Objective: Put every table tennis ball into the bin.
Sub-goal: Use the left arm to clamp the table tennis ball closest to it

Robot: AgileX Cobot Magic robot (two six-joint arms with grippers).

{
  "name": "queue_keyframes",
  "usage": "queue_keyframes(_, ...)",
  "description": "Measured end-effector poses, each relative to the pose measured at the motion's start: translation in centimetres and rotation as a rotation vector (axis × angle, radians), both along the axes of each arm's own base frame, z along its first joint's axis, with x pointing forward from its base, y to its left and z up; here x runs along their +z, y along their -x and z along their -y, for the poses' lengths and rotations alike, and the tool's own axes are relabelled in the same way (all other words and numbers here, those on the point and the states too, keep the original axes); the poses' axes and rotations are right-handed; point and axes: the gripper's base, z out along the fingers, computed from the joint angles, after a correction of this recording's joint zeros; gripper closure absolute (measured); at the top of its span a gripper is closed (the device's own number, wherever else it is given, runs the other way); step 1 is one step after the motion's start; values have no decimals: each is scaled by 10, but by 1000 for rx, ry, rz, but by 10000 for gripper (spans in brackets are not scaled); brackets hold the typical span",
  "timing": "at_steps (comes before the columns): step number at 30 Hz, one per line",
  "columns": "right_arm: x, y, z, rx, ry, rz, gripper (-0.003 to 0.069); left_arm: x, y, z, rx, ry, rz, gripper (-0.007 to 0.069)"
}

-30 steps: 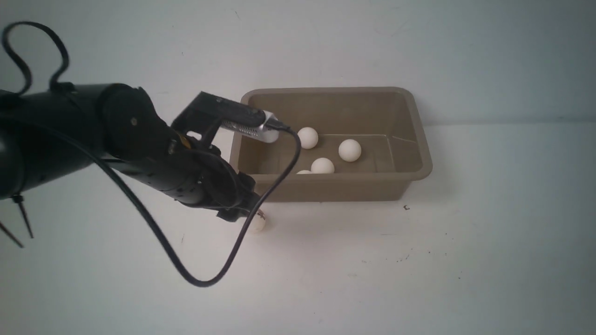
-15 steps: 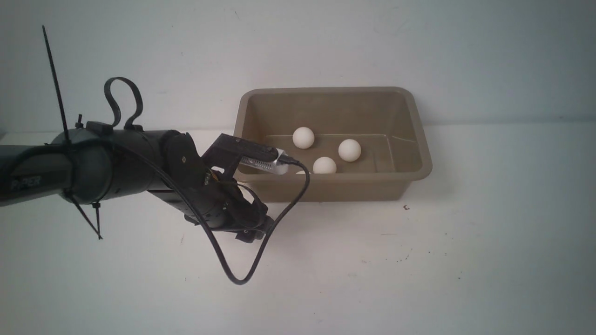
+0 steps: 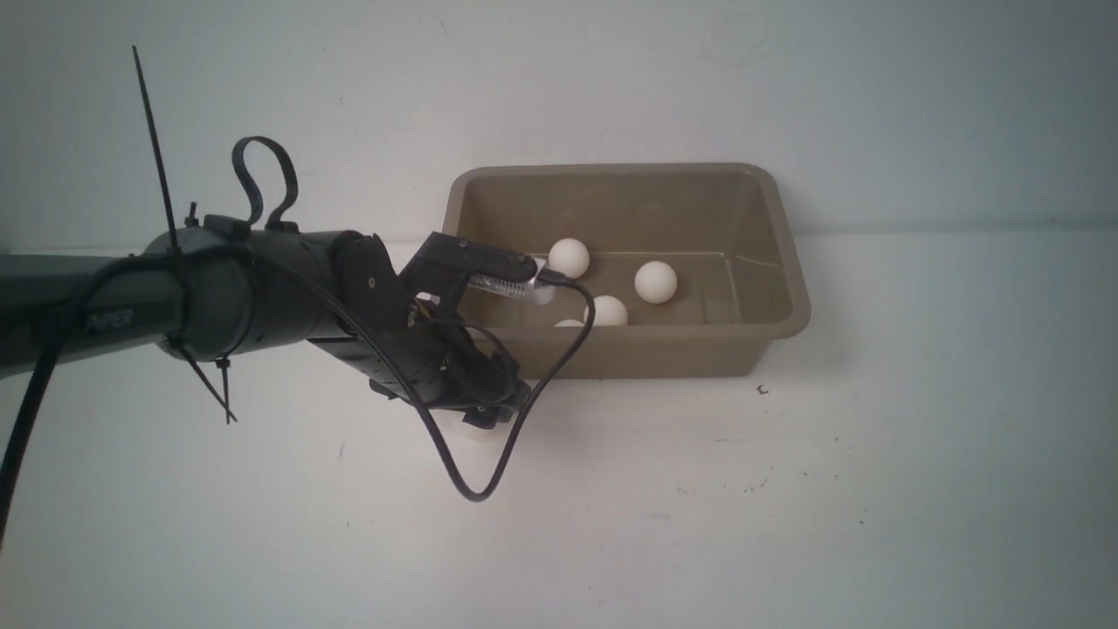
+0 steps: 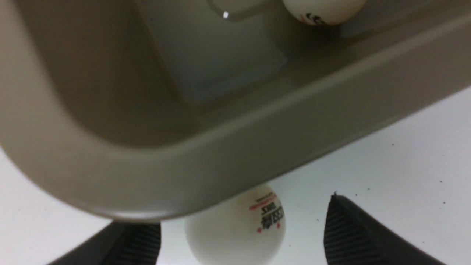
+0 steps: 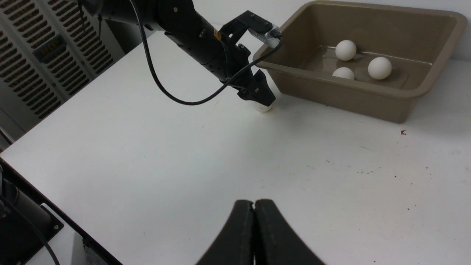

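The taupe bin [image 3: 664,354] stands at the back of the white table with several white table tennis balls [image 3: 656,282] inside. One more ball [image 3: 476,432] lies on the table just outside the bin's near left corner. My left gripper [image 3: 498,406] is down over it and open. In the left wrist view that ball [image 4: 228,235], with its printed logo, sits between the two fingers [image 4: 353,235] with a gap on each side, under the bin rim [image 4: 220,147]. My right gripper [image 5: 254,206] is shut and empty, above the near part of the table.
A black cable [image 3: 476,489] loops down from the left wrist toward the table. The table's left edge [image 5: 55,206] drops off beside a slatted vent panel [image 5: 36,55]. A wall rises right behind the bin.
My left arm has dropped lower and settled its open fingers around the ball by the bin's corner. The ball on the table and the balls in the bin have stayed put.
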Motion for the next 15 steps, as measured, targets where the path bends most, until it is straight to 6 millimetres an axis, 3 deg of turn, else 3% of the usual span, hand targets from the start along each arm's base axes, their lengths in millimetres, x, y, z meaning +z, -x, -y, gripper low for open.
queue_keyframes(9,0,0,0,0,-3,2,672,-17,-2,1,7,-12,-46,99)
queue_keyframes(13,0,0,0,0,-4,4,672,-20,-2,1,24,-6,-52,167)
queue_keyframes(15,1,0,0,1,-5,3,672,-20,-2,1,27,-5,-52,251)
